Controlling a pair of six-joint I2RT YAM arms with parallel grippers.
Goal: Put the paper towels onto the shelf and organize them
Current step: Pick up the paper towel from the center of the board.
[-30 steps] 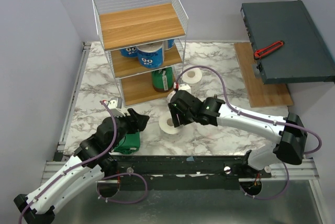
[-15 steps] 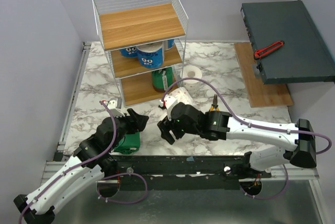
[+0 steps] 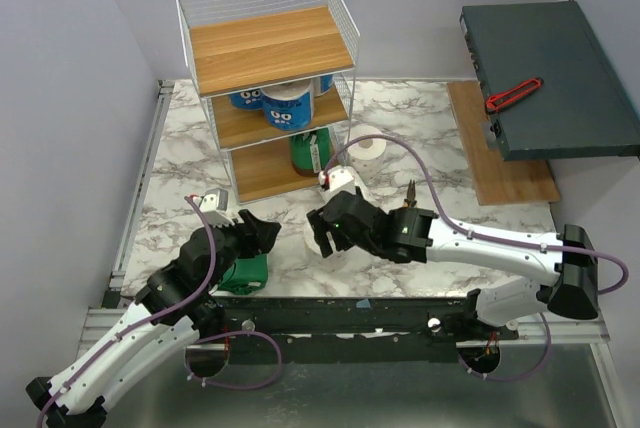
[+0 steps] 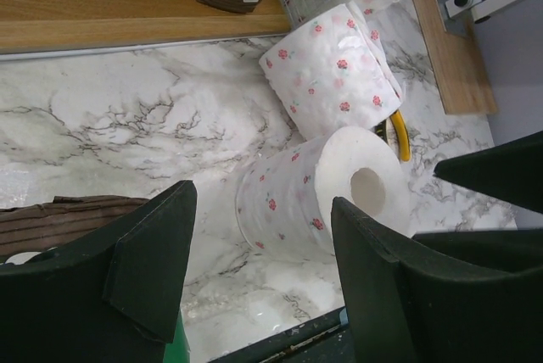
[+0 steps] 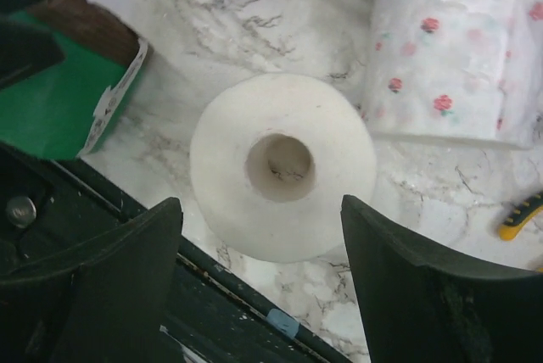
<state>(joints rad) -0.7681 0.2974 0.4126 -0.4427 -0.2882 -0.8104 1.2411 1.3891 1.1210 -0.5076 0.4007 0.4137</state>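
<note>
The white wire shelf [image 3: 270, 78] stands at the back with blue rolls [image 3: 285, 108] on its middle tier and a green roll [image 3: 310, 151] on the bottom tier. My right gripper [image 3: 326, 236] [image 5: 263, 287] is open, hovering over an upright speckled white roll [image 5: 282, 165] near the table's front edge, one finger on each side and not touching. A second speckled roll [image 5: 450, 49] [image 4: 331, 70] lies just behind it. A third white roll [image 3: 368, 145] stands beside the shelf. My left gripper [image 3: 258, 233] [image 4: 263, 270] is open and empty above a green roll [image 3: 240, 270] lying on the table.
Yellow-handled pliers [image 5: 522, 215] lie right of the rolls. A dark grey-green box [image 3: 555, 73] with a red-handled tool [image 3: 513, 94] sits at the back right above a wooden board [image 3: 500, 163]. The black front rail [image 5: 237, 295] runs just below the near roll.
My right gripper moved forward over the near white roll, then drew back slightly. My left gripper shifted a little. No roll was picked up.
</note>
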